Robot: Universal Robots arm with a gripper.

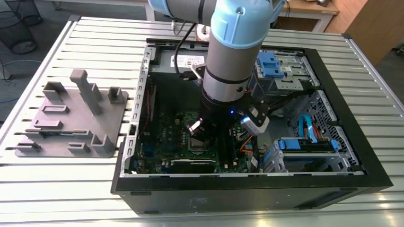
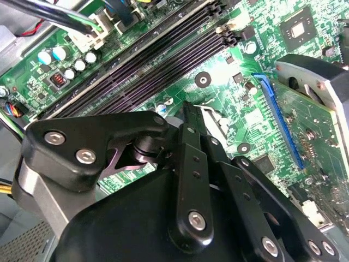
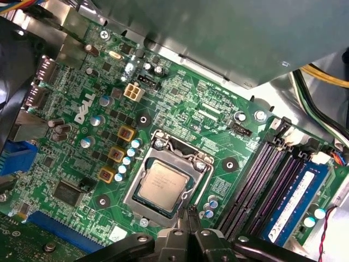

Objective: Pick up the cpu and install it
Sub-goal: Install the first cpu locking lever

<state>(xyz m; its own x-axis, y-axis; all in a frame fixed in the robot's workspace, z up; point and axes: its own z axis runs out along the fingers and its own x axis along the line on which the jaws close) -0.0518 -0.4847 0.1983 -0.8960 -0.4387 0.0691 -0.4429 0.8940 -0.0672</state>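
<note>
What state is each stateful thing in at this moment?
cpu: seated flat in the socket, not held.
socket bracket: open, frame around the chip.
gripper: fingertips shut, empty, just beside the socket.
computer case: side open, lying flat.

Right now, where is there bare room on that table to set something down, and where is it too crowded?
Bare slatted table lies in front of the grey plastic fixture and behind it, toward the far corner. Another free strip runs along the computer case's side at the exterior view's right. Inside the case it is crowded: the gripper hangs beside the cpu in its socket.
</note>
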